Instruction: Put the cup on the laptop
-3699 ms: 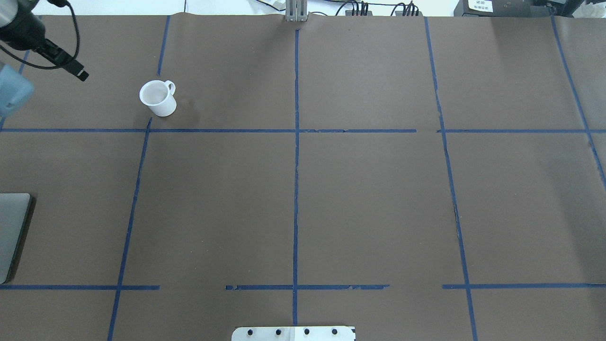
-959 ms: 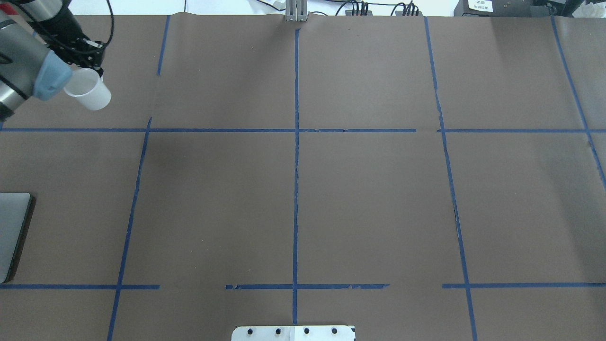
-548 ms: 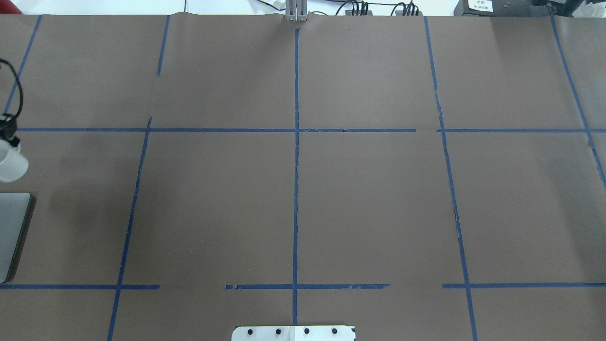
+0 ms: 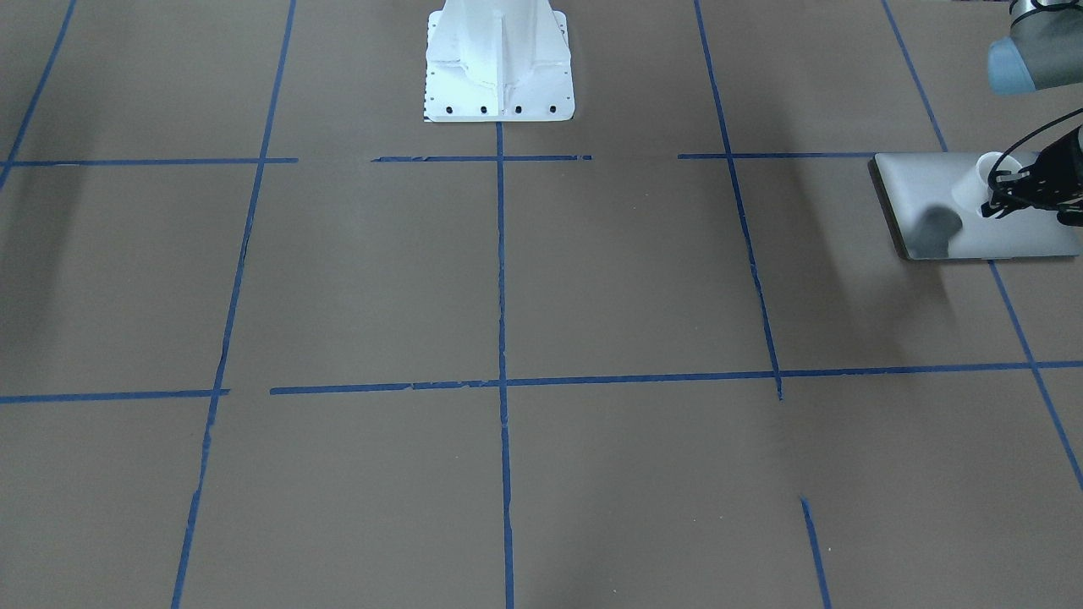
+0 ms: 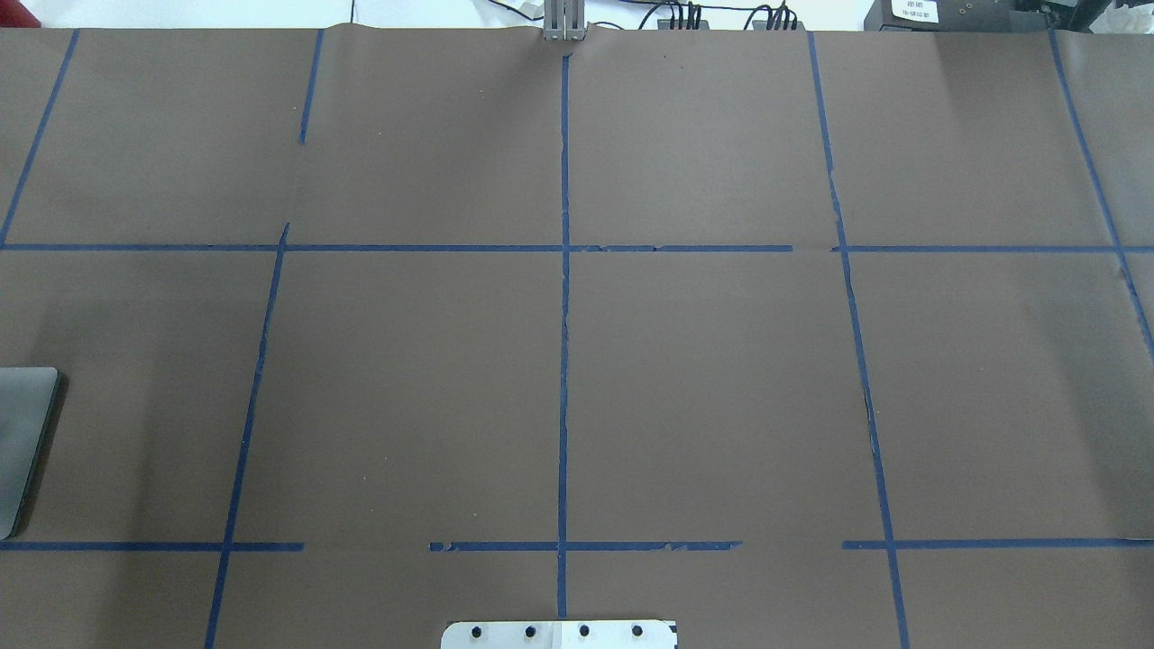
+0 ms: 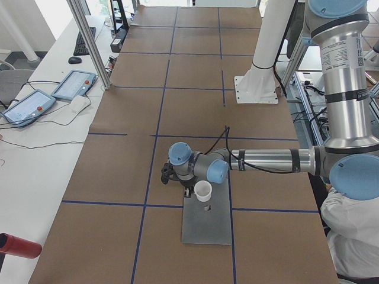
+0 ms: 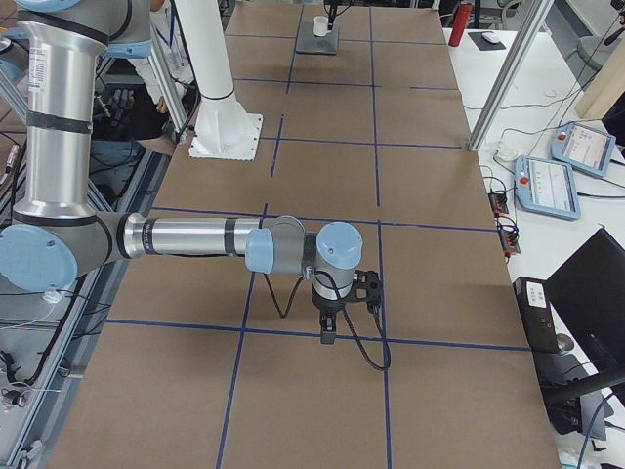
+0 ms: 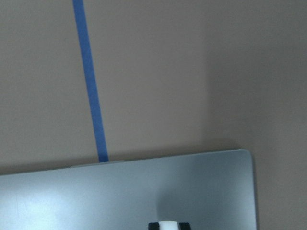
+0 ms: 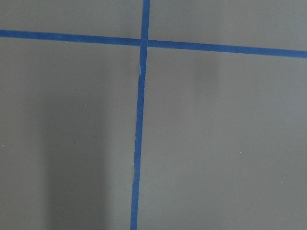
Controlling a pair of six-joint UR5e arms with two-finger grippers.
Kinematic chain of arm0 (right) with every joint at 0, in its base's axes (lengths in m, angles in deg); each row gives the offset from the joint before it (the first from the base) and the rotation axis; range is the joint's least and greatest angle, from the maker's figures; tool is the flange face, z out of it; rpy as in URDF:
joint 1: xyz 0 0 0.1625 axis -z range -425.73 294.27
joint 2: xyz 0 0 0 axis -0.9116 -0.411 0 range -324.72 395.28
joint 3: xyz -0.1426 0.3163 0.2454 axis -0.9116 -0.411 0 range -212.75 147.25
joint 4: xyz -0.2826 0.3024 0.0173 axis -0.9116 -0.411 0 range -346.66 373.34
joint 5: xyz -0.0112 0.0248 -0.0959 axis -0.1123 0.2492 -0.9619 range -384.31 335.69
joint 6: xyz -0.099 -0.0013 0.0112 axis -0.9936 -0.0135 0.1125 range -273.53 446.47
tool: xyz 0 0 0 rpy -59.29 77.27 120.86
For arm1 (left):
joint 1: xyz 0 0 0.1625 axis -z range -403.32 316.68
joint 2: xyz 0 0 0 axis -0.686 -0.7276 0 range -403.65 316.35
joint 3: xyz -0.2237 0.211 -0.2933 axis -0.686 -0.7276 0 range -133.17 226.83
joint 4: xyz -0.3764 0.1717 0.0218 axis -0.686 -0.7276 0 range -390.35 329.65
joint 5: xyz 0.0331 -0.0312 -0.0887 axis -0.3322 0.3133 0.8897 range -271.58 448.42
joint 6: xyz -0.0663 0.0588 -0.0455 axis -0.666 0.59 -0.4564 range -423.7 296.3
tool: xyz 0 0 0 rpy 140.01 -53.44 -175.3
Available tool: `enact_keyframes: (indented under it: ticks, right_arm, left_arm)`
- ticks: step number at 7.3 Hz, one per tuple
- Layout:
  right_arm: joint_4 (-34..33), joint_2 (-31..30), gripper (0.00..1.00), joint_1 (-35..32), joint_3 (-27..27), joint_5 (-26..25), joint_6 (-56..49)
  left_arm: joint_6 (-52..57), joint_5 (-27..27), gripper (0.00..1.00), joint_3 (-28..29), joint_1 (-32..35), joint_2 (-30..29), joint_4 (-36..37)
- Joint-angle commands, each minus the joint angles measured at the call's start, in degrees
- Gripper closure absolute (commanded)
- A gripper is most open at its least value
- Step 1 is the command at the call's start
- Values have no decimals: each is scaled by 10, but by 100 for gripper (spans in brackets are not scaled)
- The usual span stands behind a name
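Brown-papered bench (image 4: 592, 279), far-left end: left claw (image 4: 1003, 193) clenched on cup (image 4: 973, 184), holding it upright above laptop (image 4: 956, 241) lid, shadow detached, poised for flat set-down.

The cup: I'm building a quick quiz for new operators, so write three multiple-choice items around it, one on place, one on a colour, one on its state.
1. Where is the cup?
A. Over the laptop
B. On bare table at the centre
C. Beside the robot's base

2. What colour are the tape lines on the table?
A. Red
B. Blue
C. Yellow

3. What state is the cup in?
A. Lying on its side
B. Held upright by the left gripper
C. Stacked inside another cup

Answers:
1. A: the front-facing view shows it over the silver lid, with its shadow cast there.
2. B: every line is blue.
3. B: the gripper clamps it at one side, with the rim facing up.
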Motion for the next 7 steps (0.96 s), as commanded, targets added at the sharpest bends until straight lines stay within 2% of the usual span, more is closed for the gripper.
enact_keyframes:
  ticks: [1, 2, 3, 4, 6, 7]
  right_arm:
    - [0, 0, 0, 0, 0, 0, 0]
    - [0, 0, 0, 0, 0, -1, 0]
    - [0, 0, 0, 0, 0, 0, 0]
    - [0, 0, 0, 0, 0, -1, 0]
    - [0, 0, 0, 0, 0, 0, 0]
    - [0, 0, 0, 0, 0, 0, 0]
  left_arm:
    - [-28, 0, 100, 53, 0, 16, -88]
    - [-63, -1, 100, 84, -1, 16, -146]
    - [-84, -1, 100, 95, -3, 16, -170]
    - [-85, -1, 84, 95, -4, 16, -170]
    - [-85, 1, 0, 89, -3, 16, -166]
    - [-78, 1, 0, 75, 0, 16, -161]
